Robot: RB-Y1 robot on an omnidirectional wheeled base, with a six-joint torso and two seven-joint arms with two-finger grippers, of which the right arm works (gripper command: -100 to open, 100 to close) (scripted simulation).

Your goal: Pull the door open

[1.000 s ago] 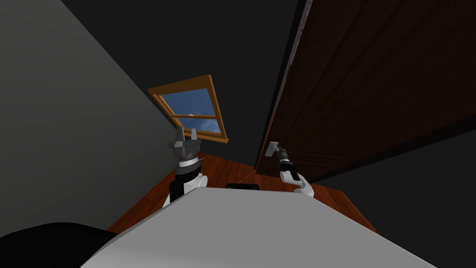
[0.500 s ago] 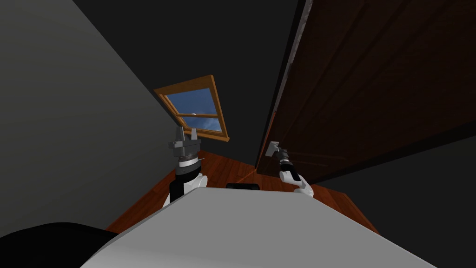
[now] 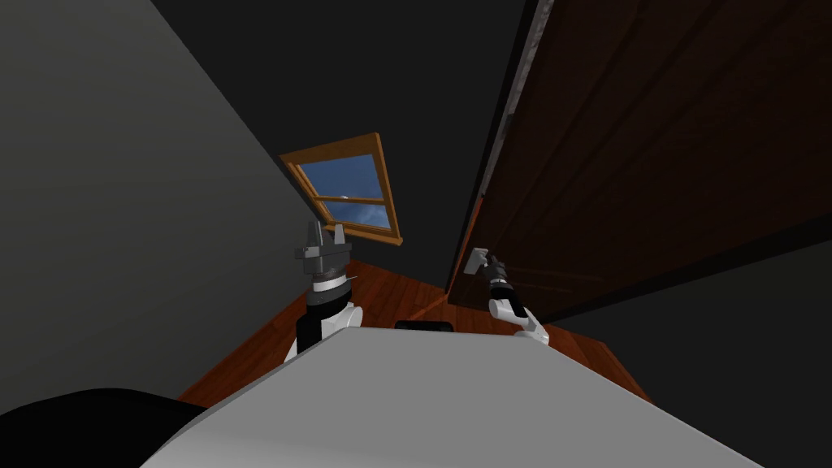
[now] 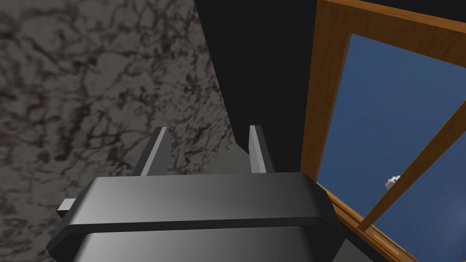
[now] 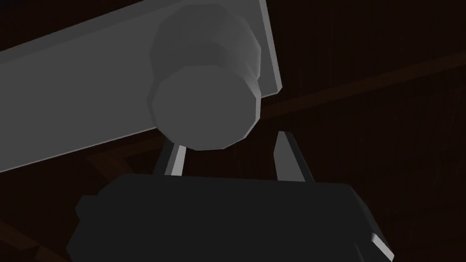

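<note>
1. Grey marks your target: the round grey knob (image 5: 205, 107) sits on a flat grey plate (image 5: 68, 104), near the free edge of the dark brown wooden door (image 3: 650, 162) on your right.
2. Your right gripper (image 5: 230, 144) is at the knob with its fingers apart, not clamped. The knob sits off toward one finger and covers its tip, so nothing is firmly held.
3. Centre the knob between the fingers and close on it before you load it. A grip this far off-centre would likely slip.
4. Pull along the door's arc rather than straight back, and let the wrist follow the swing.
5. Your left gripper (image 3: 324, 236) is raised, spread open and empty. Hold it clear of the door's path.
</note>
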